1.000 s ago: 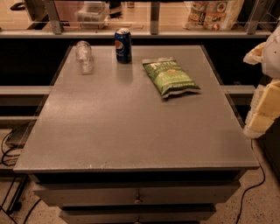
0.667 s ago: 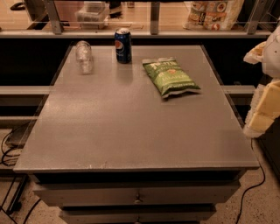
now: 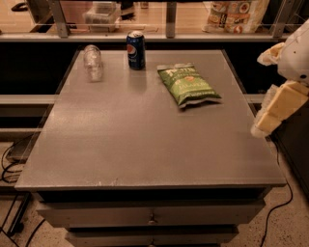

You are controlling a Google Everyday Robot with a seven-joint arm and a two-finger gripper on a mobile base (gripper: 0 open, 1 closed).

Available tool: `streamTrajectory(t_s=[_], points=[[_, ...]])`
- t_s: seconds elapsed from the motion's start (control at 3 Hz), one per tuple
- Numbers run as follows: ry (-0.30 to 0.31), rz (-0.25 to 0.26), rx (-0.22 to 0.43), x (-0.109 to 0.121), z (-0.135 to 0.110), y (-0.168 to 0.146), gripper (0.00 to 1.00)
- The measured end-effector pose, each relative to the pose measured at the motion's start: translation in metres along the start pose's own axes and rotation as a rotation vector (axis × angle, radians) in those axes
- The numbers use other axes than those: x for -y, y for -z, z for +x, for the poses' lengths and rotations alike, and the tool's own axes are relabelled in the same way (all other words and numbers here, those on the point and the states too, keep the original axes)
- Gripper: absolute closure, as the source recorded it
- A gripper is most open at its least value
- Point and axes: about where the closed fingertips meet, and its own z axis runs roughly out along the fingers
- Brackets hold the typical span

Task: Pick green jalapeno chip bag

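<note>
The green jalapeno chip bag (image 3: 188,84) lies flat on the grey table (image 3: 145,149), at about 1 o'clock from the tabletop's centre, its long side running from the far edge toward the near right. White lettering and a small orange-red mark show on its face. Nothing touches it.

The gripper (image 3: 277,103) hangs off the table's right edge at roughly 3 o'clock – cream-coloured, angled down and to the left, its lowest tip just beside the table's rim and well apart from the bag. Whether it is open or closed I cannot tell; nothing shows in its hold.

A blue Pepsi can (image 3: 136,49) stands upright at 12 o'clock near the far edge, at about 10 o'clock from the bag and near it. A clear plastic bottle (image 3: 92,62) lies on its side at 11 o'clock, left of the can.

Past the far edge – at 1 o'clock – white-and-orange printed bags (image 3: 236,14) sit behind a rail. Drawers (image 3: 152,217) show below the tabletop, and dark cables (image 3: 9,164) trail on the floor at 9 o'clock
</note>
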Motion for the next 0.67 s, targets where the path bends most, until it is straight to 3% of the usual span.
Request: streamTrajectory(t_s=[0.33, 0.67], points=[[-0.02, 0.024, 0.042, 0.0278, -0.0149, -0.0129, 0.0], [-0.023, 0.026, 0.054, 0.0329, -0.019, -0.0153, 0.0]])
